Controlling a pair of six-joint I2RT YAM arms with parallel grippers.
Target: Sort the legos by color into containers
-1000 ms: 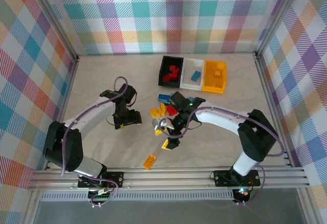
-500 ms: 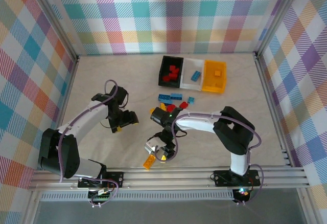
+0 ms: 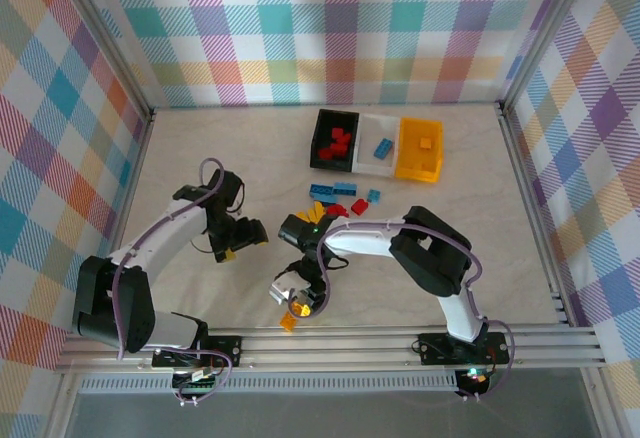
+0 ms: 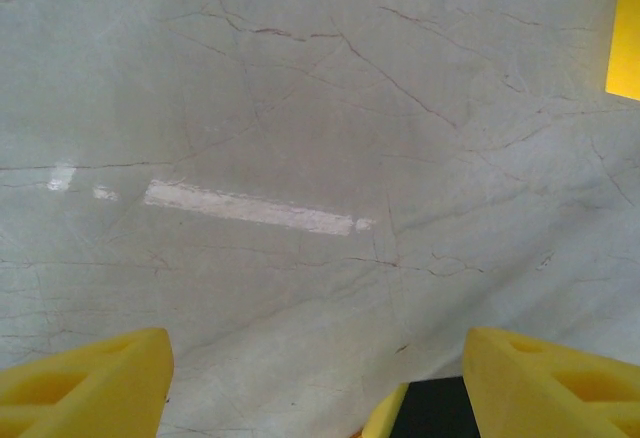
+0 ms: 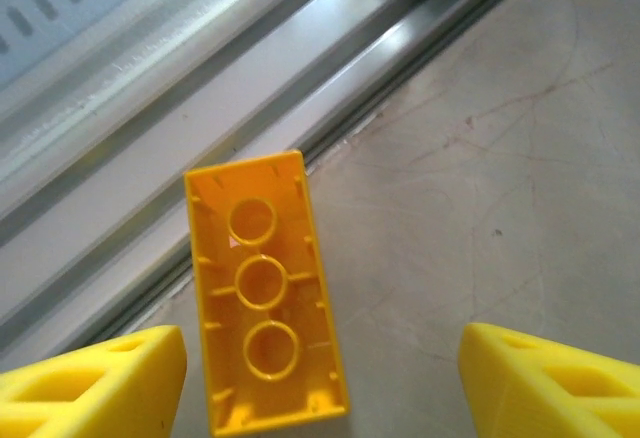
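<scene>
**While the right tool hangs open over a yellow brick, a pick is judged to be next**

Since the brick sits between the spread fingers, little repositioning should be needed.

- Right tool (image 3: 294, 301): held wide open, nothing gripped. It is seen at lower centre of the top view, near the rail (image 3: 400, 343).
- Yellow brick (image 5: 265, 293): found flat on the worktop (image 5: 520, 158), close to the rail. In the right wrist view it lies between the fingers (image 5: 90, 383), nearer the left-hand one and touching neither.
- Long axis: run top to bottom of the wrist frame, slightly tilted, so it is crossed by the closing line. The short width would be clamped.
- Look: flipped studs-down, with the hollow underside and three round tubes exposed. Thin walls are offered to the pads, so slip is judged possible.
- Left tool (image 3: 232, 250): also open and empty, over bare worktop. It is placed well to the left of the brick, so the right arm is clearly nearer.
- Destination: yellow-orange bin (image 3: 419, 148) at upper centre, rightmost of the row beside the white bin (image 3: 377, 145) and black bin (image 3: 333, 140).
- More loose bricks (image 3: 332, 190) are left between tool and bins.
</scene>
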